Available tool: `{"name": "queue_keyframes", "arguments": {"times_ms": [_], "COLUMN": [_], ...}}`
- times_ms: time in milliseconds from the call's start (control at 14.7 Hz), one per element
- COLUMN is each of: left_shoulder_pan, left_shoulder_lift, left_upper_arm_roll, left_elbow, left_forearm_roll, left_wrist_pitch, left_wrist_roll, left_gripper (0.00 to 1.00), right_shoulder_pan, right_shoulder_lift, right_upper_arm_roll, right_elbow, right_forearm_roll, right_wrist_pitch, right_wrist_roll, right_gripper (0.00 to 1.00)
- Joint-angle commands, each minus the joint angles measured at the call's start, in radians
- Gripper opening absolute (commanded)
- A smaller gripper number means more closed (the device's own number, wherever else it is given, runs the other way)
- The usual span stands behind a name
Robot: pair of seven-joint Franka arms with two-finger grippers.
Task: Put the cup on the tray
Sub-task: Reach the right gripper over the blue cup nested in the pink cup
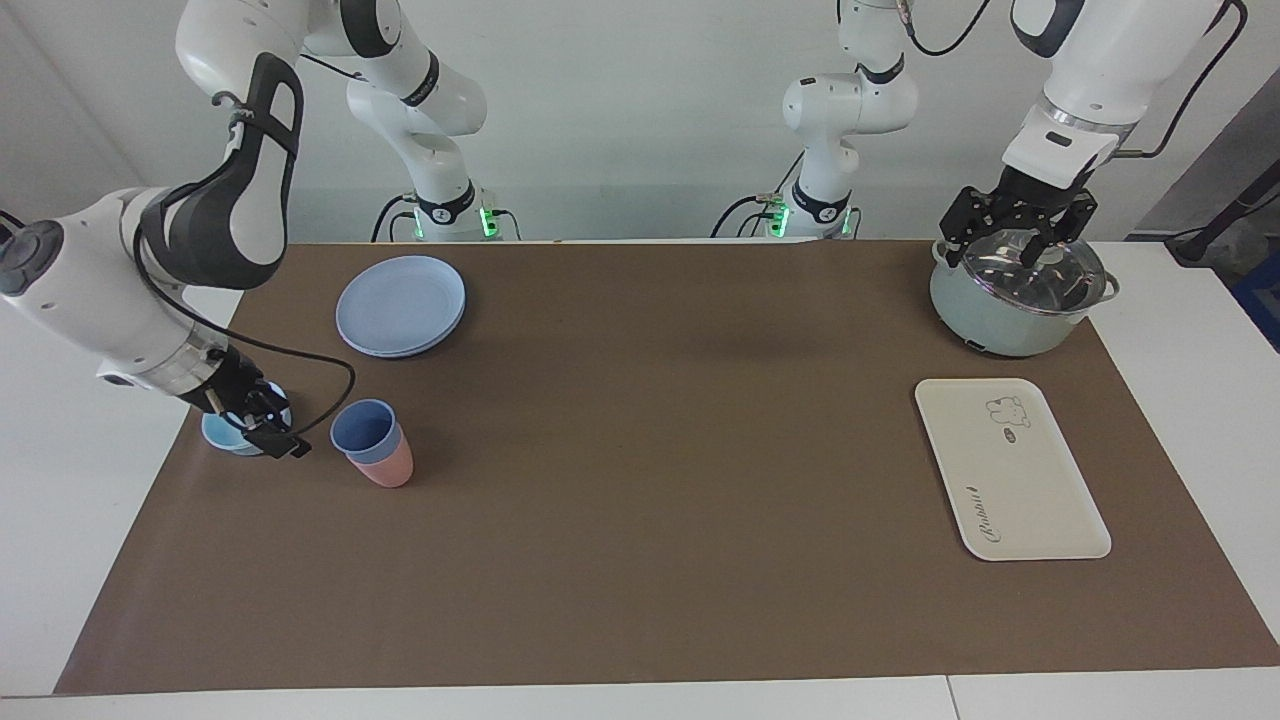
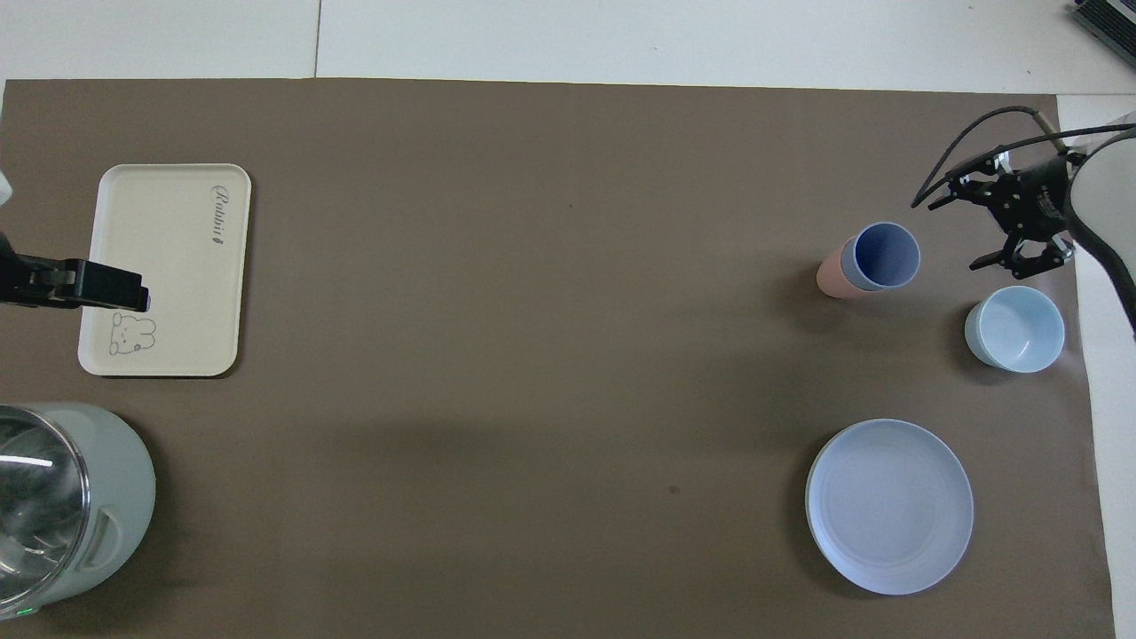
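- The cup (image 1: 364, 432) stands nested in a pink cup (image 1: 388, 467) on the brown mat, well apart from the tray (image 1: 1010, 468).
- Right gripper (image 1: 272, 436) – jaws apart, empty – hangs beside the cup, over a light-blue bowl (image 2: 1014, 328).
- Left gripper (image 1: 1013, 222) – spread wide, empty – waits over a pot (image 1: 1015, 300), near the tray.

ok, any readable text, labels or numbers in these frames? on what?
"Rabbit": cursive script printed on the cream tray, at the end farther from the robots.
Small dark oval mark beside the bear drawing on the tray: holds characters, too small to read.
No legible text on the blue cup, pink cup, bowl, plate, pot or arms.
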Motion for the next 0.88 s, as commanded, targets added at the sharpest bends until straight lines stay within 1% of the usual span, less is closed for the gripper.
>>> {"name": "queue_keyframes", "arguments": {"times_ms": [0, 136, 204, 272, 408, 544, 816], "left_shoulder_pan": [-0.011, 0.004, 0.020, 0.043, 0.046, 0.043, 0.046], "left_shoulder_lift": [-0.038, -0.036, -0.038, -0.038, -0.039, -0.039, -0.039], "left_upper_arm_roll": [0.024, 0.021, 0.008, -0.014, -0.017, -0.017, -0.015], "left_elbow": [-0.041, -0.039, -0.039, -0.041, -0.041, -0.039, -0.039], "left_forearm_roll": [-0.001, -0.001, -0.001, -0.001, -0.001, -0.001, -0.001], "left_wrist_pitch": [0.015, 0.018, 0.013, 0.013, 0.012, 0.019, 0.010], "left_wrist_roll": [-0.004, 0.004, 0.007, 0.010, 0.008, 0.005, 0.005], "left_gripper": [1.00, 1.00, 1.00, 1.00, 1.00, 1.00, 1.00], "right_shoulder_pan": [-0.025, -0.031, -0.031, -0.031, -0.031, -0.027, -0.025], "right_shoulder_lift": [0.107, 0.160, 0.167, 0.167, 0.164, 0.149, 0.137], "right_upper_arm_roll": [0.009, 0.009, 0.009, 0.008, 0.011, 0.009, 0.009], "right_elbow": [0.083, 0.102, 0.100, 0.090, 0.051, -0.005, -0.052], "right_forearm_roll": [0.068, 0.105, 0.136, 0.168, 0.185, 0.254, 0.286], "right_wrist_pitch": [0.001, 0.002, 0.009, 0.016, 0.009, 0.021, 0.026], "right_wrist_roll": [0.059, 0.070, 0.079, 0.099, 0.125, 0.130, 0.140], "right_gripper": [0.92, 0.92, 0.92, 0.92, 0.93, 0.93, 0.93]}}
